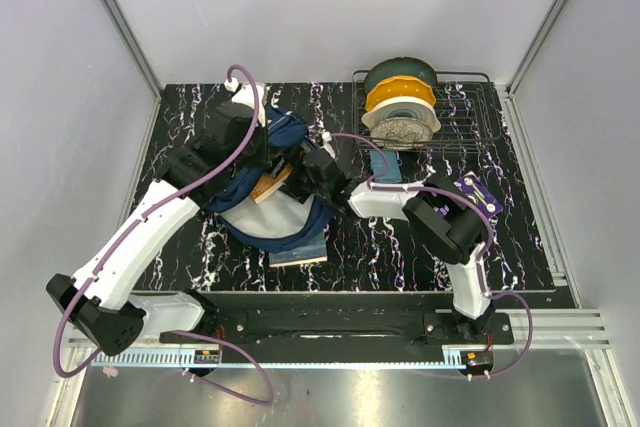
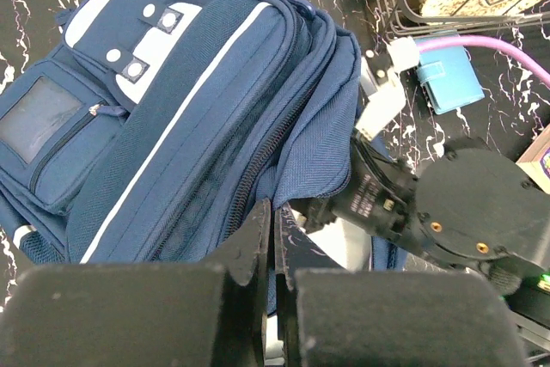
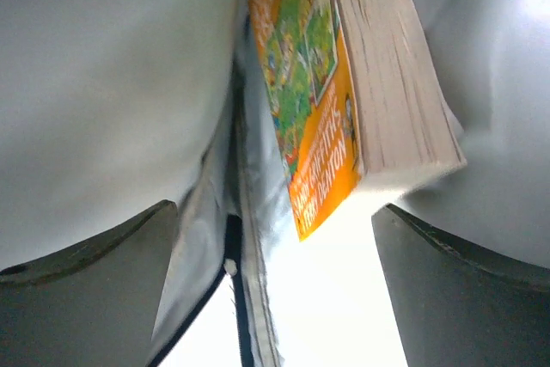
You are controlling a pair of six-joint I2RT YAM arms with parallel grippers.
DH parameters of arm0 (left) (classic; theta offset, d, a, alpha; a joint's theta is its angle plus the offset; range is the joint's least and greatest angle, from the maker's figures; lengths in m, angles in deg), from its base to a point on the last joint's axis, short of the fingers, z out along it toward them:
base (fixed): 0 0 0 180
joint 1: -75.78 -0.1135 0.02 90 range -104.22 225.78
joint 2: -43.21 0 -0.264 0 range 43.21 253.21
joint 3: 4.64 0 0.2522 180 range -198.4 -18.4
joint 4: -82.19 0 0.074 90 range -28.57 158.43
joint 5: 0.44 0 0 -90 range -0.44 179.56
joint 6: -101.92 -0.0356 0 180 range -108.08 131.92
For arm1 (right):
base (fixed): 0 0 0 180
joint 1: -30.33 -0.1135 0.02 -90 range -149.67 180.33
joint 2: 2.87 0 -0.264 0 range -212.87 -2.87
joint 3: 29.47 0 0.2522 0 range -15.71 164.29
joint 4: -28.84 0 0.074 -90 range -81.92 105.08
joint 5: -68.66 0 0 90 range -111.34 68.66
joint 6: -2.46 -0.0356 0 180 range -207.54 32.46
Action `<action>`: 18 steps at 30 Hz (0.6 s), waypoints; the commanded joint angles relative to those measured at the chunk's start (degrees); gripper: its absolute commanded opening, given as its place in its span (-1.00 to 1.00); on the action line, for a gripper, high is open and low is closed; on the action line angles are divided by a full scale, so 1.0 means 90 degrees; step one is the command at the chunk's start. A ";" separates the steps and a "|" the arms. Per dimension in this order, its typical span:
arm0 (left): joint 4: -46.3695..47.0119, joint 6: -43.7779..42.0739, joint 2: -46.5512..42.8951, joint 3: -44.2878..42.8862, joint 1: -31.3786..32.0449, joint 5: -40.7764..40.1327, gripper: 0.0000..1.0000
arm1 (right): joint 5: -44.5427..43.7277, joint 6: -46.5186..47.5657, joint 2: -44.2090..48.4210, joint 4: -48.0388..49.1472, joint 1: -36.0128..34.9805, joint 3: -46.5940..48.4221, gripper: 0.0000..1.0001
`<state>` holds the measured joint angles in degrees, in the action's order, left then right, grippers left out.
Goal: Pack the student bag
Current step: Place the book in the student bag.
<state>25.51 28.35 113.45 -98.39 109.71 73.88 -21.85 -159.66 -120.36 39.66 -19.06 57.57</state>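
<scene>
Navy student bag face-up, long axis apparently far-to-near

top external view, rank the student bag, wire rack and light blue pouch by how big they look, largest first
1. student bag, largest even with the arms covering part of it
2. wire rack, somewhat smaller
3. light blue pouch, clearly the smallest
</scene>
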 commanded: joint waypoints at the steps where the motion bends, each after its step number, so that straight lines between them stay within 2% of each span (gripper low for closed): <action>1: 0.0725 0.0060 -0.0343 0.0020 -0.0176 -0.0289 -1.00 | 0.0038 0.0357 0.0963 0.0209 -0.0099 -0.0543 0.99; 5: 0.0803 0.0099 -0.0353 0.0147 -0.0332 -0.0153 -1.00 | 0.0155 0.0464 0.1520 0.0256 -0.0128 -0.1002 0.99; 8: 0.0872 0.0118 -0.0343 0.0147 -0.0343 -0.0026 -1.00 | 0.0252 0.0503 0.1308 0.0151 -0.0118 -0.0741 0.97; 13: 0.0882 0.0128 -0.0411 0.0137 -0.0343 0.0063 -1.00 | 0.0594 0.0074 0.0604 0.0452 -0.0118 -0.0369 0.60; 14: 0.0882 0.0109 -0.0441 0.0137 -0.0352 0.0063 -1.00 | 0.0585 0.0035 0.0536 0.0453 -0.0118 -0.0359 0.57; 15: 0.0872 0.0089 -0.0460 0.0118 -0.0352 0.0053 -1.00 | 0.0468 0.0034 0.0554 0.0414 -0.0118 -0.0388 0.55; 18: 0.0862 0.0069 -0.0460 0.0088 -0.0362 0.0024 -1.00 | 0.0214 0.0161 0.0788 0.0112 -0.0118 -0.0563 0.31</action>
<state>26.56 28.89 112.29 -96.25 107.15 75.43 -18.16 -158.61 -115.03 41.30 -19.67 52.52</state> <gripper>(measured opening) 0.025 0.708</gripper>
